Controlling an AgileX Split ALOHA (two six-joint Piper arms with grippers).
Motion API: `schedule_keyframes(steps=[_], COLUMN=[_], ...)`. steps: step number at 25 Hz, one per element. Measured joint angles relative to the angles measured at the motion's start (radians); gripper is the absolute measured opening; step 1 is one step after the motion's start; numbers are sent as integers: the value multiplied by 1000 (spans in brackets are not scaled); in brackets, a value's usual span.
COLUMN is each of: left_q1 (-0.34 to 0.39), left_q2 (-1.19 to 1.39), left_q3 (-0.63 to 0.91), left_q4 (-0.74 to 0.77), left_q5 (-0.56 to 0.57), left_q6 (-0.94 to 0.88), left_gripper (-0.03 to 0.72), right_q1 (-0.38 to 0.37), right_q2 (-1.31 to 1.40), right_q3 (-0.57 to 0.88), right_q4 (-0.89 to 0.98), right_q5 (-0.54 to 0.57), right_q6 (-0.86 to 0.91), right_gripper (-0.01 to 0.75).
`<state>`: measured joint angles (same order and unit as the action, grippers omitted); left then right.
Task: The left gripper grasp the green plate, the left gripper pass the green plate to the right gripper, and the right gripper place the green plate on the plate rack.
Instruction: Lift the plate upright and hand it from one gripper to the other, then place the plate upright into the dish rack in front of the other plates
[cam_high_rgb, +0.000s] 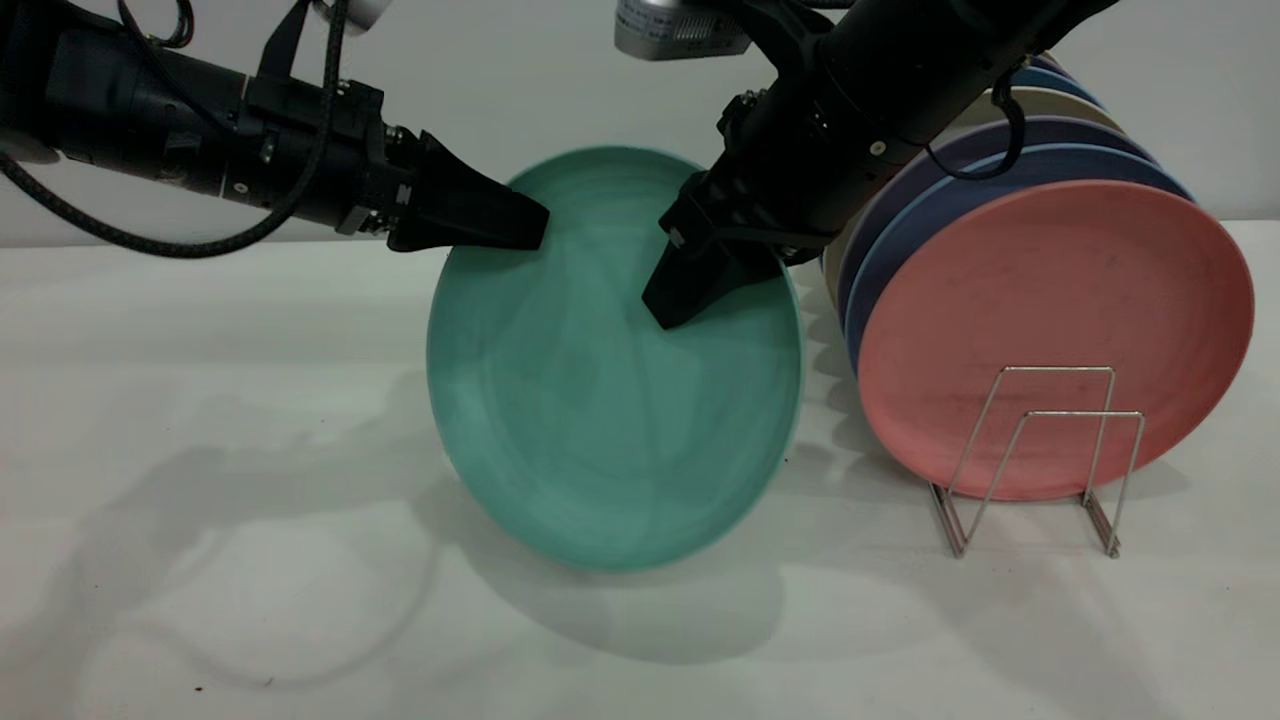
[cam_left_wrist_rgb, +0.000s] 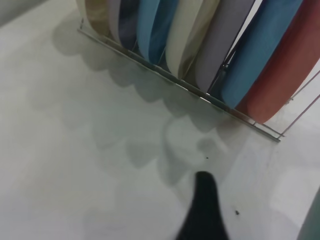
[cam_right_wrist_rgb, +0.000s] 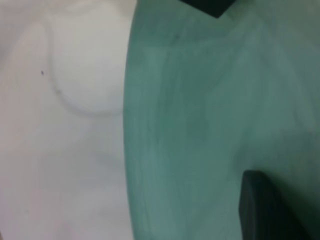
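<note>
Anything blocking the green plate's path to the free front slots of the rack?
Nothing visible. The green plate hangs upright left of the plate rack, held by the right gripper. The front wire loops stand free before the pink plate.

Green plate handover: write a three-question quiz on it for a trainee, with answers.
1. True or false: the green plate stands in the plate rack.
2. Which plate is frontmost in the rack? A) dark blue B) salmon-pink C) cream
3. Fill in: the right gripper holds the plate at its ____ rim.

Key: 1 false, it is held upright beside the rack. 2 B, the pink plate. 3 upper.
</note>
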<state>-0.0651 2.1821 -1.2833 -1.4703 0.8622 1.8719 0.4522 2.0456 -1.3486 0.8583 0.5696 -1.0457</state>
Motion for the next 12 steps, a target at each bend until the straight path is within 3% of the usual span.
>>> schedule_keyframes(steps=[4,9,12], left_q1=[7,33,45], left_q2=[-32,-111,-155], left_q3=[0,0,0], left_q4=[42,149,200], left_q5=[15,62,68], left_q6=[-104,-232,-264], left_gripper=[674,626,600], right_q1=[-31,-74,-74], right_q2=[-40,-57,-69], right_q3=[0,0,0], right_q4=[-76,-209,-274], right_q5=[6,46,102], right_q6=[10,33,-47], right_gripper=[152,152,151])
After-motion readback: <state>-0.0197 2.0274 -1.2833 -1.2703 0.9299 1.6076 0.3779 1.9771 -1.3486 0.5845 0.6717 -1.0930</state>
